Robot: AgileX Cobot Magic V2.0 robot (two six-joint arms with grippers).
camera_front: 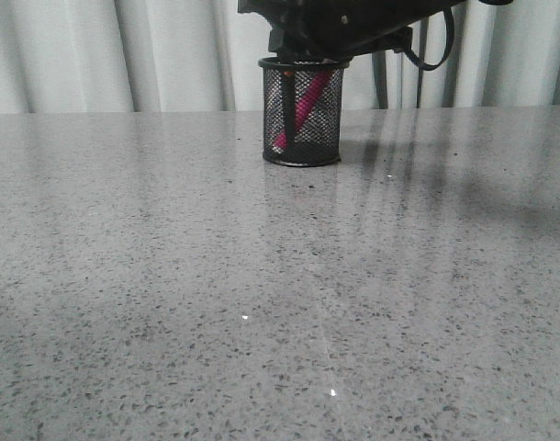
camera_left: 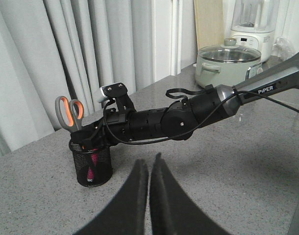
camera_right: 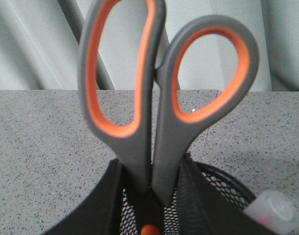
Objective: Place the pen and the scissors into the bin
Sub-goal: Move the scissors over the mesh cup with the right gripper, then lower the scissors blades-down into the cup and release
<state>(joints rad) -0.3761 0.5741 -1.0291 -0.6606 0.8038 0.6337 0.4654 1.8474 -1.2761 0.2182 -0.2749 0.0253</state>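
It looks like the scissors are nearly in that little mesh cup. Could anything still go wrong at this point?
Possibly. The right gripper seems shut on the scissors, blades already down in the cup. Pulling away before fully letting go could drag the scissors back out or tip the light cup. The handles stand high above the rim, so the cup may be top-heavy. The pen leans inside too and could get jostled.

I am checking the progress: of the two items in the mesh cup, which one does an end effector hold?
The scissors: the right end effector grips their grey handles. The pink pen leans free inside the bin.
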